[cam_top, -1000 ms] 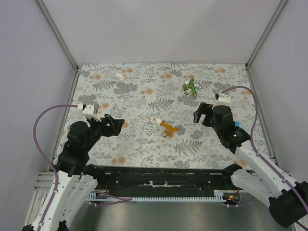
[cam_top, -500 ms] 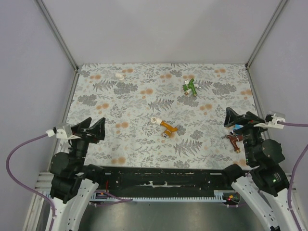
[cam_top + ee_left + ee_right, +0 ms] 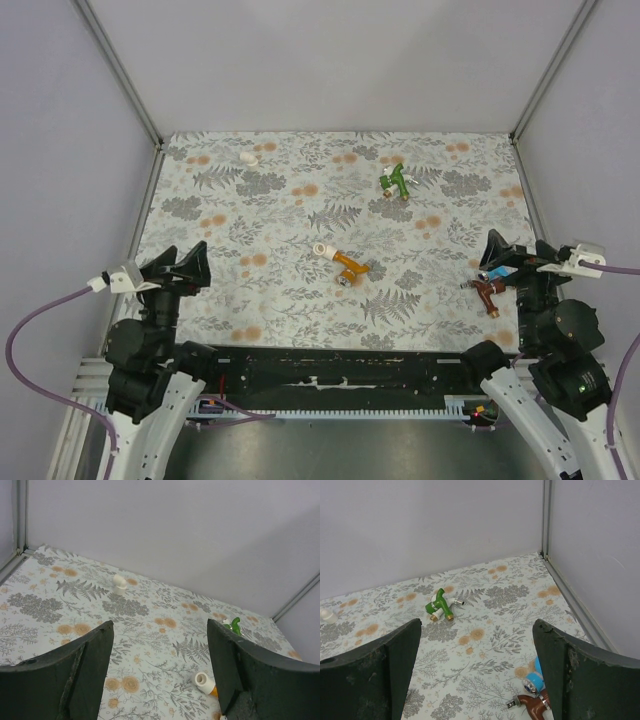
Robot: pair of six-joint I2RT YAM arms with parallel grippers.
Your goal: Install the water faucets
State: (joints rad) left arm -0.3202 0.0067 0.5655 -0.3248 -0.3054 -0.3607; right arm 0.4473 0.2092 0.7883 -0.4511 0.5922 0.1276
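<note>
Both arms have swung outward toward the side walls; the orange faucet [image 3: 350, 267] is unmoved at the centre of the table [image 3: 300, 215]. Left gripper [image 3: 182, 265] and right gripper [image 3: 516, 258] both stand spread, holding nothing. The faucet lies at 3 o'clock from the left gripper and 9 o'clock from the right, well apart from each and about equally far. Its long axis runs 10 to 4 o'clock, white end toward the left arm. The dark red faucet [image 3: 487, 291] sits just beside the right gripper, at its 7 o'clock.

A fern-and-flower patterned tabletop [image 3: 290, 300] filled the middle of the frame, enclosed by plain pale grey walls [image 3: 340, 60] with aluminium corner posts [image 3: 118, 68], evenly lit
</note>
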